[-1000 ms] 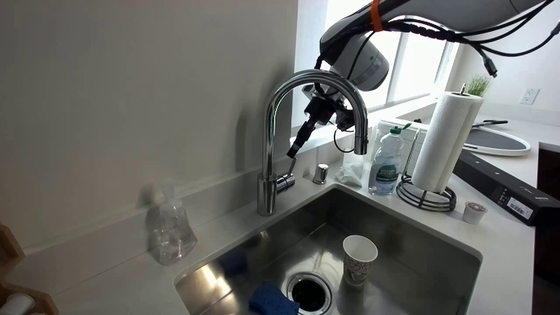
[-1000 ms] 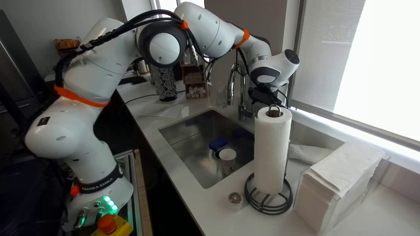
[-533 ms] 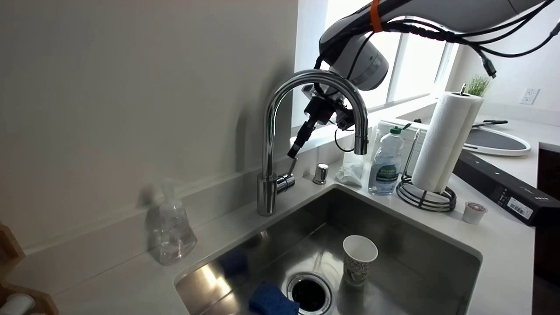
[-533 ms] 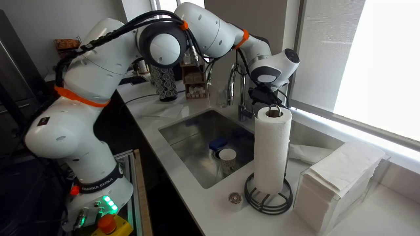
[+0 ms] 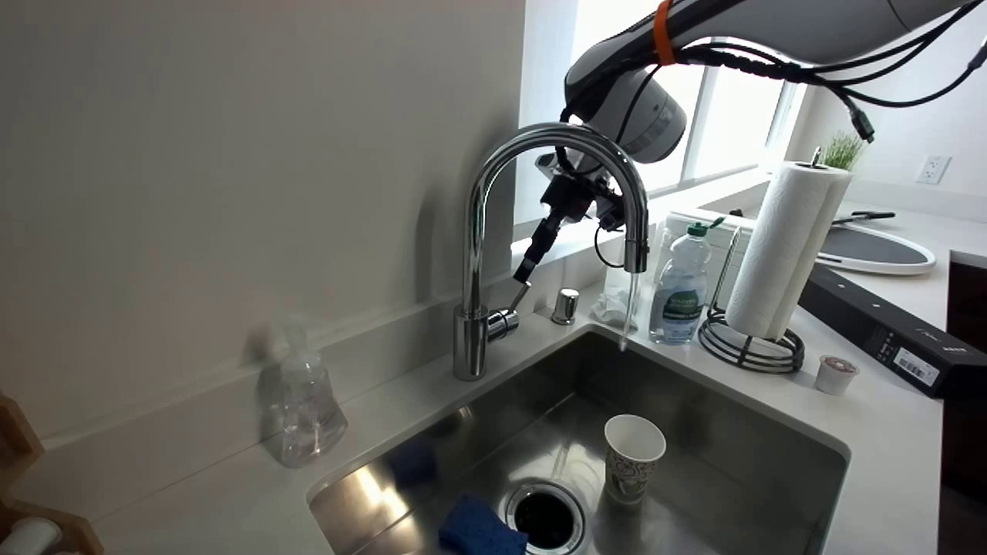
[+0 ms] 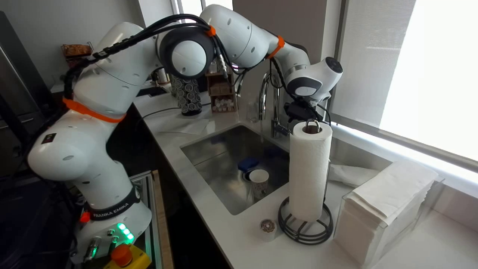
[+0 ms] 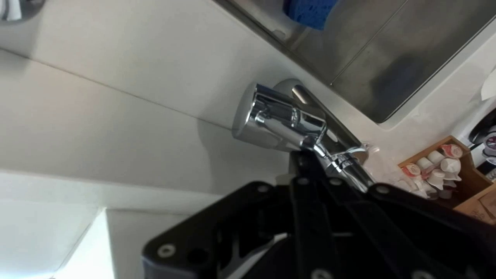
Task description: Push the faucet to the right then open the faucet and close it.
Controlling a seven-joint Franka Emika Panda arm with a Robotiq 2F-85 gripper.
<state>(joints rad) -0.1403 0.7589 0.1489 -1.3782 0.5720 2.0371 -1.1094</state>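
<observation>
Your end effector point(image 5: 522, 275) has its fingers pressed together, with the tips at the upper end of the lever point(image 5: 520, 297) on the faucet point(image 5: 472, 262); you cannot tell whether any of the lever sits between them. The faucet stands upright on the table point(image 5: 887, 470) beside the sink point(image 5: 732, 435), its spout point(image 5: 636, 231) arching over. In both exterior views you see a thin stream of water point(image 5: 631, 304) below the spout. A paper cup point(image 5: 632, 462) stands in the sink near the drain point(image 5: 544, 519), and a blue sponge point(image 5: 478, 528) lies just beside it.
</observation>
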